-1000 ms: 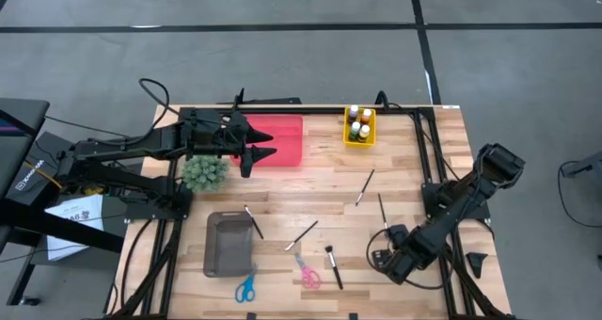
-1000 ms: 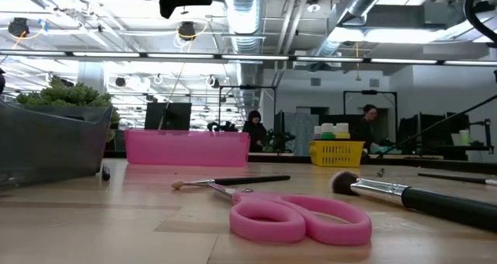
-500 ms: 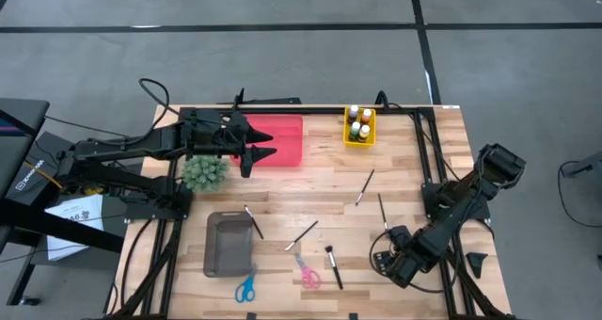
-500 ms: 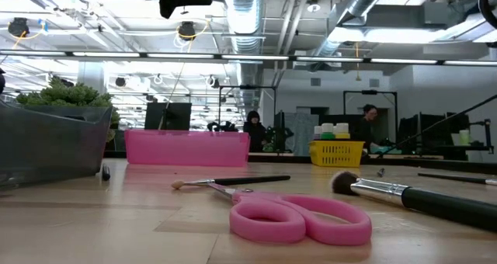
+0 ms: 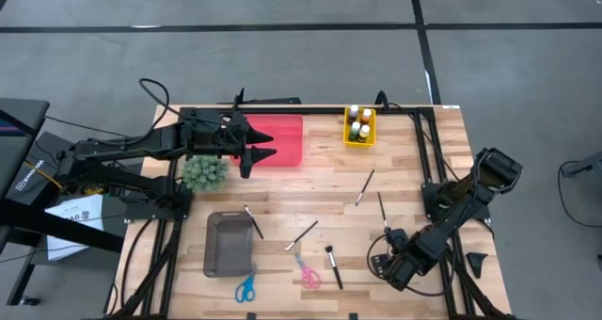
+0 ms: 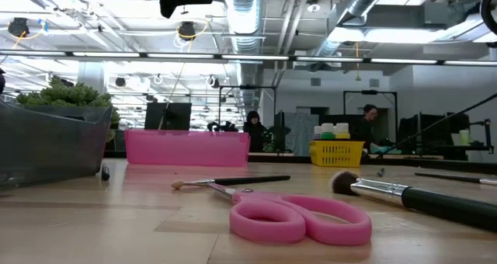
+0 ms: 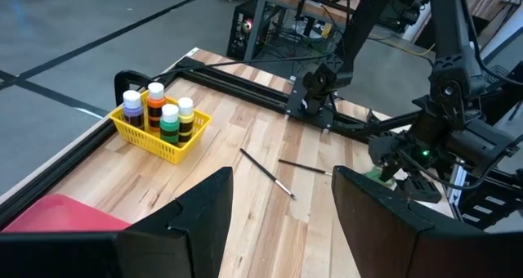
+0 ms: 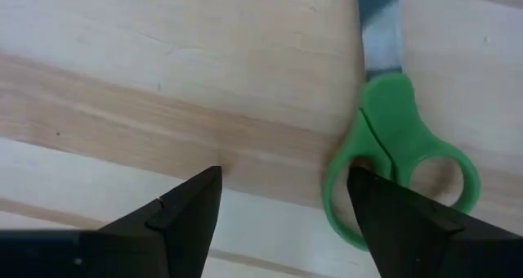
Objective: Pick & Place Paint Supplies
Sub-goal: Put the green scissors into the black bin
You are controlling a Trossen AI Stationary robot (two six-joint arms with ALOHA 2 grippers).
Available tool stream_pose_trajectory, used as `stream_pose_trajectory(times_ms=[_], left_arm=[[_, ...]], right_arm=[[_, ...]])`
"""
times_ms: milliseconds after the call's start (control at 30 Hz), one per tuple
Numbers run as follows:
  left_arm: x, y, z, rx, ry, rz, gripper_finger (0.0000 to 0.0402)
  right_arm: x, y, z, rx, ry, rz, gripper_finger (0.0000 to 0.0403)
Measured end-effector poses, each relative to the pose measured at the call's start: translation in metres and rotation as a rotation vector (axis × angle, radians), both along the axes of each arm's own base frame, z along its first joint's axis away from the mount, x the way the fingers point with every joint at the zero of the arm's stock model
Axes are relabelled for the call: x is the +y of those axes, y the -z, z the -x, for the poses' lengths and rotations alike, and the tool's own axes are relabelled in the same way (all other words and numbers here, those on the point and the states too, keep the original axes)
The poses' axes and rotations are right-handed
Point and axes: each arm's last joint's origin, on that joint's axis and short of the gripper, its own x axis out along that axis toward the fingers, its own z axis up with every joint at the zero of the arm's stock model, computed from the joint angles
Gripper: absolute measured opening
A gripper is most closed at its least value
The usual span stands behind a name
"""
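A: What was seen nearest the front edge of the table?

B: Blue scissors (image 5: pixel 245 288) and pink scissors (image 5: pixel 308 274) were laid there, with a thick-handled brush (image 5: pixel 333 266) just beside the pink pair. The right gripper (image 5: pixel 390 266) was held low over the front right of the wooden table (image 5: pixel 404 160). Its fingers (image 8: pixel 178 208) were spread wide and nothing was held between them. Green scissors (image 8: pixel 398 155) were seen on the wood just beyond the fingertips in the right wrist view.

A: And farther in?

B: A grey bin (image 5: pixel 229 244) was set at the front left, and 1 thin paintbrush (image 5: pixel 253 221) was laid beside its right rim. Another thin paintbrush (image 5: pixel 301 234) was laid on the bare wood between the bin and the right arm. 2 more thin brushes (image 5: pixel 365 186) were found toward the right, near each other but apart.

A: Where were the paint bottles?

B: The paint bottles (image 5: pixel 358 125) were stood upright in a yellow basket (image 5: pixel 346 136) at the far edge, right of centre. 4 were counted in the left wrist view: purple, orange, green and yellow-and-black.

A: And the left arm?

B: The left gripper (image 5: pixel 261 142) was held above a pink tray (image 5: pixel 287 139) at the far left, well apart from the basket. Its fingers (image 7: pixel 189 215) were parted wide and nothing was gripped. A fuzzy green tuft (image 5: pixel 205 172) was placed just in front of that arm.
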Motion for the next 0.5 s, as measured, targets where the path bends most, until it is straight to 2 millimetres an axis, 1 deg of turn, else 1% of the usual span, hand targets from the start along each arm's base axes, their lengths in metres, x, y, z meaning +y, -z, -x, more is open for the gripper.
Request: stream_pose_trajectory(times_ms=[67,167,500], left_arm=[[0.0,0.0,0.0,0.0,0.0,0.0,0.0204],[-0.0001,0.0,0.0,0.0,0.0,0.001,0.0204],[0.0,0.0,0.0,0.0,0.0,0.001,0.0204]], right_arm=[[-0.0009,0.0001,-0.0005,0.004,0.004,0.003,0.0256],[-0.0016,0.0006,-0.0001,0.012,0.005,0.008,0.0228],[-0.0057,0.0017,0.0018,0.046,0.02,0.038,0.0069]])
